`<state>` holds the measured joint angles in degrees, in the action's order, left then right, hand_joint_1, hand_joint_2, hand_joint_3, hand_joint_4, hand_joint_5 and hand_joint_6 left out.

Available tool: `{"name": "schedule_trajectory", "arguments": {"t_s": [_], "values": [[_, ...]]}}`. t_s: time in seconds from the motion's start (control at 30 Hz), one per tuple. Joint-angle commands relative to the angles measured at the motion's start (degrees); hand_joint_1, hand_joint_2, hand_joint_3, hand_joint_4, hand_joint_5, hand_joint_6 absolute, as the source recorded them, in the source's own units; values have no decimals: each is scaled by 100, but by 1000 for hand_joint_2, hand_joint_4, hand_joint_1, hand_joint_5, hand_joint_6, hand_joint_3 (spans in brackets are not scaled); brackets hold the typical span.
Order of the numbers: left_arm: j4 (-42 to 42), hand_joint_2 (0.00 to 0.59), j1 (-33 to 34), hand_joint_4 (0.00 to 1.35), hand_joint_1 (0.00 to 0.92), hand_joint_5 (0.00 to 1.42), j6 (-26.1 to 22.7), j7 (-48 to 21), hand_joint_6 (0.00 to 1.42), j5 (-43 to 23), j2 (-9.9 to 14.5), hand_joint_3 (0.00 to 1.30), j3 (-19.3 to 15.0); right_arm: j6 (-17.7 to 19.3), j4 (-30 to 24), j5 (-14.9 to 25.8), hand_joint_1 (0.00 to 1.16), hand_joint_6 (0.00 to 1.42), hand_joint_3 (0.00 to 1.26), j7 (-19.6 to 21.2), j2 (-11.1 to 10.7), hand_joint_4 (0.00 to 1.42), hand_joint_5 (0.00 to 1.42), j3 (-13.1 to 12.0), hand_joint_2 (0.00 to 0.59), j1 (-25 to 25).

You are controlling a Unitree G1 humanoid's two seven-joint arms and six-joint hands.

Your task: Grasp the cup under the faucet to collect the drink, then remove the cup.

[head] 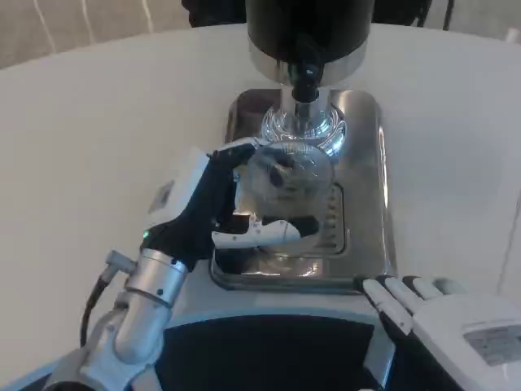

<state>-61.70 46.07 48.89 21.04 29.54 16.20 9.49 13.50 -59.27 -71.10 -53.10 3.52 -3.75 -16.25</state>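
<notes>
Closest to me, bottom right, I've got the right robot hand (440,314) hovering above the near edge of the bench (89,130), white back up, fingers stretched out side by side and pointing left toward the corner of the metal drip tray (370,204); nothing in it, and it sits just short of the tray. On my left the silver forearm (134,318) comes up from the bottom corner, a black cable looping off its side, and the left robot hand (207,208) is wrapped around the clear cup (289,175): the thumb crosses in front of the cup low down, the other fingers curl round its far left side, so I'm calling that a hold on the cup. The cup is held upright above the tray, over the slotted grille, directly below the black faucet (305,77). Behind and above it is the dispenser (309,28), a dark body with a shiny metal collar and a rounded glassy base just beyond the cup's rim. I can't tell whether there's any drink in the cup; the glass is too reflective.
</notes>
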Motion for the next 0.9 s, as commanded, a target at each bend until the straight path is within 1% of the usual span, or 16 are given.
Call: {"name": "schedule_trajectory", "arguments": {"t_s": [0.03,0.13,0.23,0.3,0.43,0.5,0.57,0.6,0.63,0.67,0.7,0.77,0.8,0.83,0.9], "values": [[-324,0,356,1125,660,1417,-219,191,1424,49,-202,928,171,181,-73,267,168,0,0,-33,93,0,0,-223,504,-84],[-502,0,523,1125,661,1416,-446,288,1424,105,-279,928,281,290,-73,441,168,0,0,-61,120,0,0,-391,504,-99],[-581,0,612,1114,659,1416,-651,412,1424,133,-303,928,387,346,-73,575,168,0,0,-116,137,0,0,-541,504,-91],[-638,0,663,1079,638,1366,-817,427,1424,106,-310,914,406,379,-73,648,168,0,0,-148,142,0,0,-612,502,-83],[-688,0,692,881,583,1206,-929,406,1416,47,-271,756,415,414,-73,725,166,0,0,-193,163,0,0,-681,498,-95],[-704,0,695,766,539,1110,-932,352,1397,36,-228,687,429,410,-73,723,166,0,0,-206,179,0,0,-672,497,-99],[-720,5,697,656,470,1008,-930,296,1348,24,-190,620,436,394,-73,688,165,0,0,-222,205,0,0,-618,496,-92],[-730,38,698,571,372,940,-927,266,1282,13,-163,569,437,383,-73,660,165,0,0,-236,221,0,0,-574,496,-80],[-744,50,698,498,309,863,-905,213,1243,-9,-122,524,429,365,-73,618,165,0,0,-249,245,0,0,-510,496,-57],[-761,48,704,384,260,731,-876,127,1142,-30,-69,449,427,343,-73,575,163,0,0,-256,267,0,0,-447,496,-39],[-774,45,714,294,224,624,-861,52,1003,-38,-24,386,432,322,-73,542,162,0,0,-259,278,0,0,-401,497,-27],[-780,34,731,152,179,412,-860,-5,684,-14,36,299,463,293,-73,500,160,0,0,-257,275,0,0,-345,497,-18],[-775,35,736,108,166,338,-855,-4,588,0,56,273,480,280,-73,484,160,0,0,-250,266,0,0,-325,497,-19],[-768,34,738,86,160,303,-844,10,548,19,76,266,500,271,-73,472,160,0,0,-244,259,0,0,-311,497,-20],[-758,34,746,70,157,288,-801,17,522,43,113,252,542,252,-73,453,160,0,0,-225,247,0,0,-289,496,-27]]}}
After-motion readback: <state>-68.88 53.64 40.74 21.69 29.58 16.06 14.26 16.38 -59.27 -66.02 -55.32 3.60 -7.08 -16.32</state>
